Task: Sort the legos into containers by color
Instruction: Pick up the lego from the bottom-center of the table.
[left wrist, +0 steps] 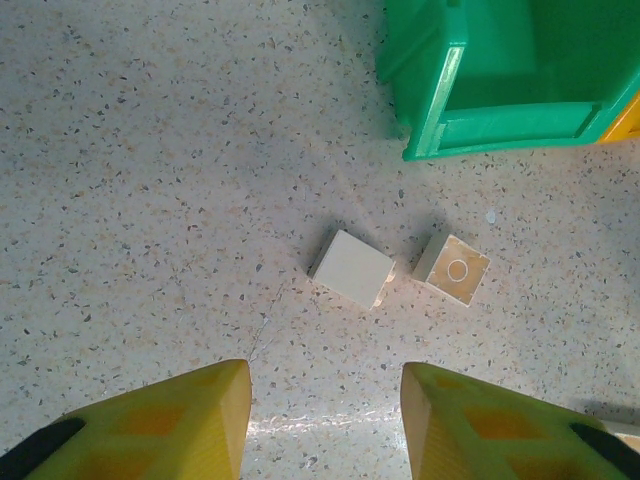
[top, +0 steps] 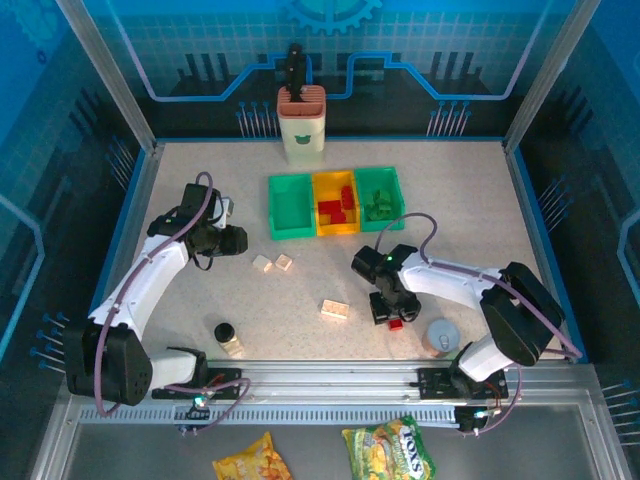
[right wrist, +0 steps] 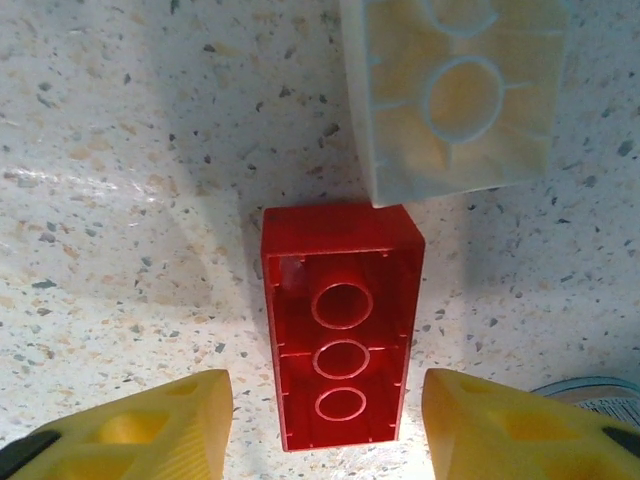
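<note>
1 red lego [right wrist: 340,325], hollow side up, near right on table [top: 480,220], between right gripper [right wrist: 322,420] fingers; jaws parted, clear of it. 3 cream legos [top: 335,310] loose mid-table. 3 bins [top: 335,200] far centre: 2 green, 1 orange-yellow. Over 2 cream ones, left gripper [left wrist: 325,400]: jaws parted, nothing held.
</note>
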